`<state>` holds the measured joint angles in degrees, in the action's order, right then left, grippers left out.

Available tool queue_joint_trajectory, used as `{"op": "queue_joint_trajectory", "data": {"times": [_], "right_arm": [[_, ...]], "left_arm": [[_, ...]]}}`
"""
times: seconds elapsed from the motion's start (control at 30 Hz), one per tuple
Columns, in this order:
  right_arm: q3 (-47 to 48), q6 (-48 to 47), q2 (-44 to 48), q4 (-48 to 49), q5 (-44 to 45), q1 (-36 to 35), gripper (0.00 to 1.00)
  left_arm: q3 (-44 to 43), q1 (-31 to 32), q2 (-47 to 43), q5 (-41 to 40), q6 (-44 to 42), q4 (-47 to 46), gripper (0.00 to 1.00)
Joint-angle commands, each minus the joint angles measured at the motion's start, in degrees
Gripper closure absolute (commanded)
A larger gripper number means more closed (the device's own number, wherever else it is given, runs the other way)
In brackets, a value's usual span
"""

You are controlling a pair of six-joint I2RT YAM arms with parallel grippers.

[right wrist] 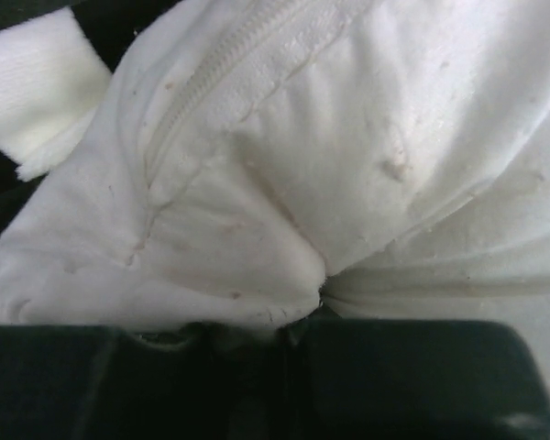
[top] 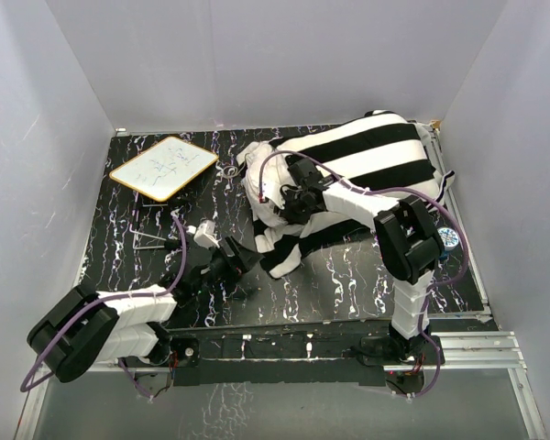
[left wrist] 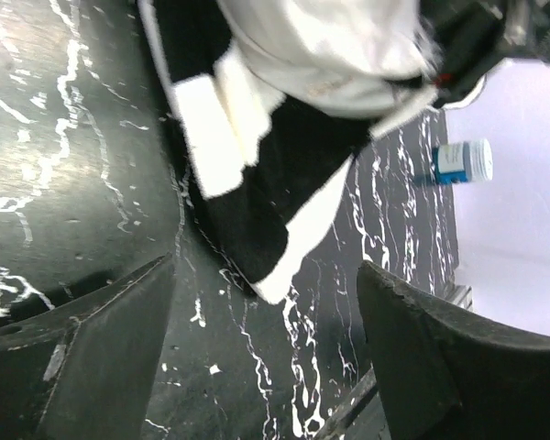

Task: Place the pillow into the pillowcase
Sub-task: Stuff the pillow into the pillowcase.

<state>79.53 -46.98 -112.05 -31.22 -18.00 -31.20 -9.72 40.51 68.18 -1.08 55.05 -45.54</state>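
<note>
**White cushion cloth pinched at the mouth of the striped sleeve**

Black-and-white stripes mark the pillowcase, which lies bulging at the far right of the dark marbled bench. The pillow fills it, and its plain white end with a zipper seam shows at the case's open left end. The right fingers are clamped together on a fold of that white fabric just below the zipper. The left fingers stand wide apart and hold nothing, low over the bench near the case's loose striped corner but apart from it. A small whiteboard lies at the far left, and a blue-labelled bottle near the right edge.
</note>
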Motion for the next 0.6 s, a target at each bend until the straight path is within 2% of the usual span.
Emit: {"op": "queue_joint_trajectory", "data": {"times": [0.0, 0.17, 0.23, 0.37, 0.43, 0.53, 0.57], "right_arm": [[-5.3, 3.5, -2.4, -14.9, 0.7, 2.4, 0.92], [-3.2, 5.1, 1.6, -14.1, -2.6, 2.4, 0.92], [-2.4, 5.5, 2.8, -14.1, -3.7, 2.5, 0.92], [-1.6, 6.1, 4.1, -14.1, -4.3, 2.6, 0.92], [-1.7, 6.5, 4.6, -13.7, -4.6, 2.8, 0.92], [-1.5, 7.3, 5.0, -12.8, -5.1, 3.2, 0.92], [-1.4, 7.6, 5.1, -12.6, -5.3, 3.4, 0.92]], "left_arm": [[-3.0, -4.2, -0.4, 2.4, 2.3, 6.4, 0.2], [-9.1, -6.2, 9.3, 6.1, 4.3, 4.3, 0.19], [-12.7, -6.4, 15.8, 7.1, 4.7, 3.3, 0.18], [-21.0, -6.7, 27.1, 8.8, 5.1, 6.8, 0.2], [-23.2, -6.7, 30.6, 8.4, 4.8, 7.0, 0.27], [-25.3, -6.7, 35.8, 10.0, 4.6, 3.5, 0.58], [-26.4, -6.6, 37.9, 11.1, 4.6, 2.5, 0.64]]}}
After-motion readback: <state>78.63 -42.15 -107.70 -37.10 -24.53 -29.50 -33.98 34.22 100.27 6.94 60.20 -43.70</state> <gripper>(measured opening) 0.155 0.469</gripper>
